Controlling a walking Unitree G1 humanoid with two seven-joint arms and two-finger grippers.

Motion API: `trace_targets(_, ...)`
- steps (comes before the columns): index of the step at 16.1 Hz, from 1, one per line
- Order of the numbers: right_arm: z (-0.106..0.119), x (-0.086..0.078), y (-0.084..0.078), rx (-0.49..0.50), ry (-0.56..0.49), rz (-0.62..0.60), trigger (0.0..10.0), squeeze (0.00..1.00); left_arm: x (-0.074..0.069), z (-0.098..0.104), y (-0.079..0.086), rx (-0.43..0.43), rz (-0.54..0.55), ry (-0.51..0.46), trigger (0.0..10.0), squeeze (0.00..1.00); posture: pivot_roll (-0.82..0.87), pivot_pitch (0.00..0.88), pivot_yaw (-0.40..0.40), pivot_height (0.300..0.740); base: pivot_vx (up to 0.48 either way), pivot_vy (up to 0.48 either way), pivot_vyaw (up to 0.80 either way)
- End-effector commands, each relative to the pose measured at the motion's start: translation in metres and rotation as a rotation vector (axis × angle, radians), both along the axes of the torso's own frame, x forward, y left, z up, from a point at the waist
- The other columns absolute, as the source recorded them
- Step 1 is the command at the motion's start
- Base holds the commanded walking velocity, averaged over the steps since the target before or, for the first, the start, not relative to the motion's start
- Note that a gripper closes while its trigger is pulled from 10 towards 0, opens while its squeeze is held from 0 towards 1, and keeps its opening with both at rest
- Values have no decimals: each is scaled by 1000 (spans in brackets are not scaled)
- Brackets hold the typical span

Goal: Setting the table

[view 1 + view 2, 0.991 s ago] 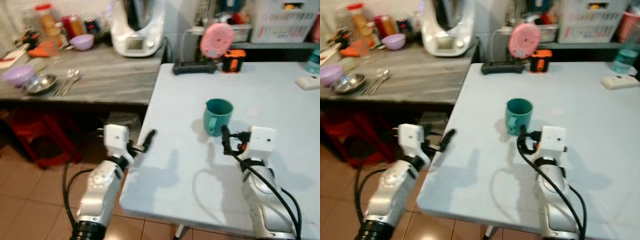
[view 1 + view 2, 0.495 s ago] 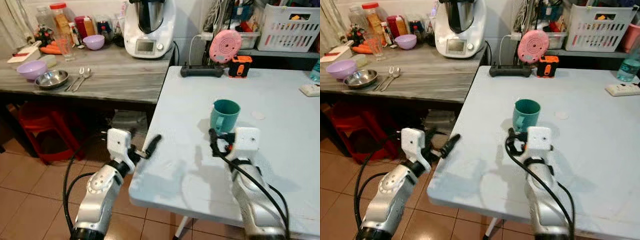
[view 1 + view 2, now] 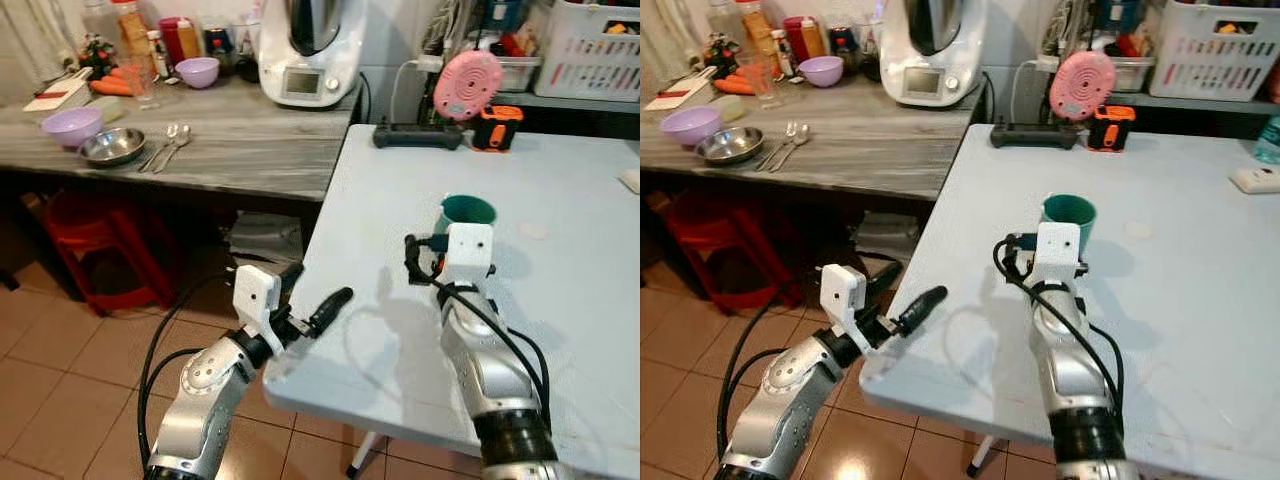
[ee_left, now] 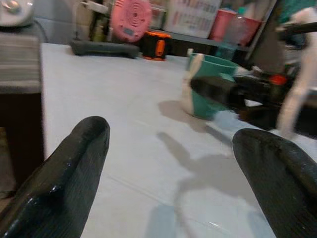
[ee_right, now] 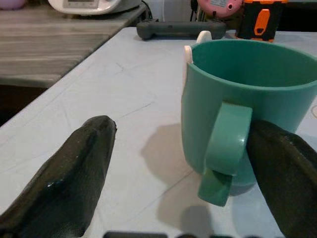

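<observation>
A teal mug (image 5: 247, 114) is found upright on the pale bench (image 3: 560, 180), handle turned toward the robot. The right hand (image 5: 188, 163) is held wide open just on the near side of the mug, nothing gripped; one finger (image 5: 285, 173) lies close beside the handle, contact not confirmed. The left hand (image 4: 173, 173) is held open and empty over the bench's near left edge. Risk noted: if the hand is closed off-centre, the mug could be pushed or tipped.
</observation>
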State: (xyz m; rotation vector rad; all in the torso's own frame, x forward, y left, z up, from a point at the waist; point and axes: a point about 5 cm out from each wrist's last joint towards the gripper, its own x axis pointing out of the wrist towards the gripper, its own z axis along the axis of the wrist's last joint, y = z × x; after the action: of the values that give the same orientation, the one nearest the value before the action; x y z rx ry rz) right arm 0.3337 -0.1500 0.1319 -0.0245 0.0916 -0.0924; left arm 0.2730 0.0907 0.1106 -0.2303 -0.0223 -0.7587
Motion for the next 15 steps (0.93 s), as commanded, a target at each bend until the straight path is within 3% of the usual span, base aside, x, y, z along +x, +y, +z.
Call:
trace_targets(1, 1, 2, -5, -18, 2, -30, 10000, 0, -3, 1, 1, 3, -20, 0, 10000, 0, -127, 41, 48, 740, 0, 0, 0)
trace_targets(6, -3, -5, -33, -71, 17, -149, 10000, 0, -3, 1, 0, 7, -48, 3, 10000, 0, -140, 42, 54, 740, 0, 0, 0)
trace_targets(8, -5, -6, -36, -76, 19, -160, 10000, 0, -2, 2, 0, 9, -52, 3, 10000, 0, -142, 41, 56, 740, 0, 0, 0)
trace_targets(9, -5, -7, -38, -77, 18, -164, 6353, 0, -2, 2, 0, 9, -55, 3, 10000, 0, -142, 40, 56, 740, 0, 0, 0)
trace_targets(10, -5, -6, -39, -80, 10, -169, 1294, 0, -1, 2, 0, 9, -56, 2, 10000, 0, -142, 40, 56, 740, 0, 0, 0)
trace_targets(11, -3, -4, -39, -93, -5, -156, 0, 0, 0, 3, -1, 8, -58, -1, 10000, 0, -141, 34, 56, 740, 0, 0, 0)
trace_targets(15, 0, 5, -32, -93, -13, -108, 1020, 0, 1, 3, -2, 11, -53, -4, 10000, 0, -139, 27, 54, 740, 0, 0, 0)
